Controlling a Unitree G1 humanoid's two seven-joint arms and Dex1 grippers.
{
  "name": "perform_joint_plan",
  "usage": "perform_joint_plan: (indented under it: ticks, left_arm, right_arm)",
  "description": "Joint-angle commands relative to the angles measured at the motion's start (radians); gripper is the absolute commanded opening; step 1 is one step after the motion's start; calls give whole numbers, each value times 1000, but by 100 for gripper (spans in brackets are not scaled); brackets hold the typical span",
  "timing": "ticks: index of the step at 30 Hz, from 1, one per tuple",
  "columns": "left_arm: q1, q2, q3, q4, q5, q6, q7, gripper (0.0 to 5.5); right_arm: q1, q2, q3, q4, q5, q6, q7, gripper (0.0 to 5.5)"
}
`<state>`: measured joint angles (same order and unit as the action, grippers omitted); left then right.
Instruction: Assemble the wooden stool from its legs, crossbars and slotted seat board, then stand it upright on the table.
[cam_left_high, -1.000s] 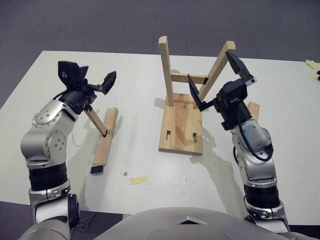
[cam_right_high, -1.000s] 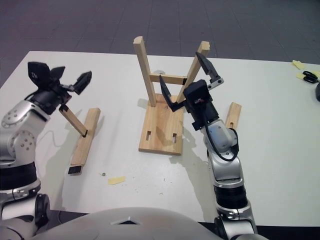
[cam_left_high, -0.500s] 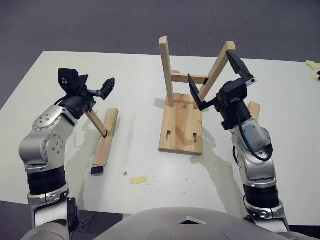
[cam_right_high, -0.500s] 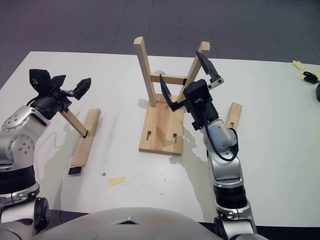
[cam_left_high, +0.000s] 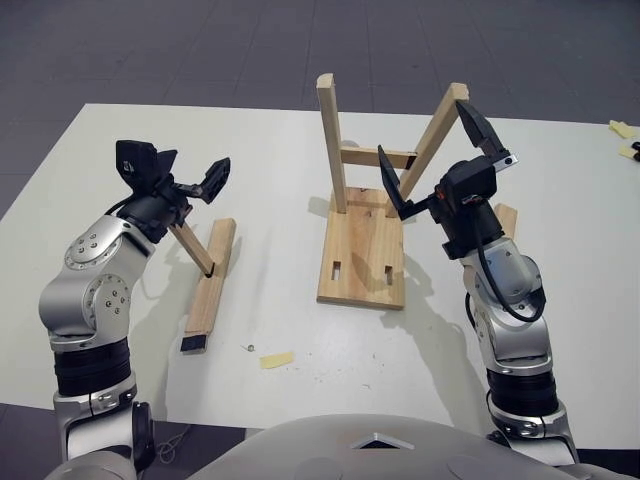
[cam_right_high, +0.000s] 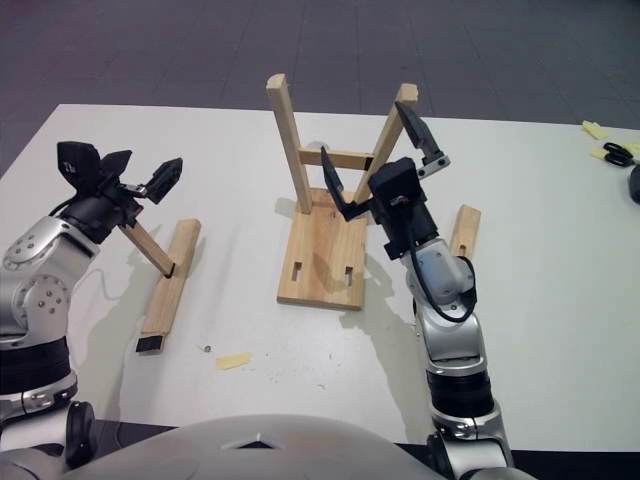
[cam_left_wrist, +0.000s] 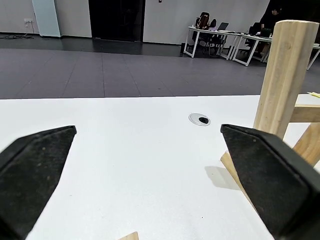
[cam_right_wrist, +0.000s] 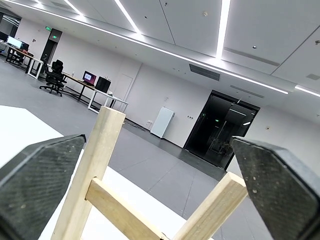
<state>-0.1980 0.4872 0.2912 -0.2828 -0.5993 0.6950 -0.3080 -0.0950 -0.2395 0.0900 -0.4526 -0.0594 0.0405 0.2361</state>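
In the left eye view the left gripper (cam_left_high: 176, 172) hangs spread wide over the top of a short crossbar (cam_left_high: 192, 247). The crossbar slants up from a loose leg (cam_left_high: 208, 280) lying flat, long axis pointing away from the robot, left of the seat board (cam_left_high: 362, 250). The right gripper (cam_left_high: 436, 152), also spread, straddles the leaning upright leg (cam_left_high: 441, 125) without pinching it. The right eye view shows empty slots (cam_right_high: 298, 268) at the board's near end, rightward of the loose leg, so the left arm is nearer. The left wrist view shows parted fingers (cam_left_wrist: 30, 165) with the standing frame (cam_left_wrist: 280, 75) ahead. The right wrist view has the standing frame between its parted fingers (cam_right_wrist: 35, 175).
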Motion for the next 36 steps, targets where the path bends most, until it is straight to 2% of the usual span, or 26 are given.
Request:
perform_joint_plan:
  ticks: [1, 7, 9, 16, 21, 30, 36]
  left_arm:
    - [-65, 5, 9, -27, -23, 79, 44, 537]
    - [-196, 54, 122, -108, -134, 224, 122, 537]
    - [-210, 76, 127, -141, -191, 310, 122, 537]
    - [-140, 228, 85, -247, -214, 537, 122, 537]
    - [-212, 346, -13, -229, -57, 492, 137, 537]
    - [-364, 342, -1, -166, -111, 758, 90, 537]
    - [-348, 351, 6, -145, -152, 916, 48, 537]
  right_arm:
    - [1, 4, 16, 14, -9, 6, 3, 540]
    - [25, 4, 43, 17, -19, 3, 8, 540]
    - [54, 7, 47, 7, -30, 1, -3, 540]
    - [163, 32, 48, -38, -77, -7, -60, 540]
    - [229, 58, 56, -61, -105, -12, -101, 540]
    - [272, 83, 54, -76, -131, -18, -139, 540]
    - [289, 91, 55, -75, -143, -26, -157, 540]
